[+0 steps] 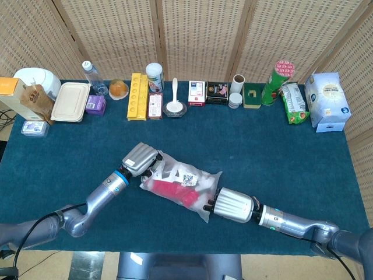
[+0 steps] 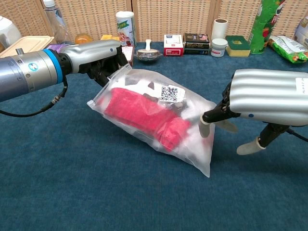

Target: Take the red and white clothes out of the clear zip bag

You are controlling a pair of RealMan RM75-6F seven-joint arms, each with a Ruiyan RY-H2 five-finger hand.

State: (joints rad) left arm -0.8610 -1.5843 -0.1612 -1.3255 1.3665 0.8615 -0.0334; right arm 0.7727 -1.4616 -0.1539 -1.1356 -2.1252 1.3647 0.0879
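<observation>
The clear zip bag [image 1: 182, 182] [image 2: 190, 103] lies on the blue table, tilted up at its left end. Inside it are folded red clothes [image 1: 172, 191] [image 2: 144, 114] and white clothes [image 1: 201, 190] [image 2: 195, 139]; a QR label [image 2: 169, 93] sits on top. My left hand [image 1: 141, 158] [image 2: 98, 57] grips the bag's zip end and holds it off the cloth. My right hand [image 1: 232, 205] [image 2: 262, 98] is at the bag's right end, back upward. Its fingertips [image 2: 204, 128] touch the plastic there, and its thumb [image 2: 248, 147] stays apart, holding nothing.
Along the back edge stands a row of items: a water bottle [image 1: 91, 74], a lunch box [image 1: 70, 101], a yellow box [image 1: 137, 95], a brush with a white handle, small boxes [image 1: 217, 92], a green tube [image 1: 275, 80] and a white-blue pack [image 1: 327, 100].
</observation>
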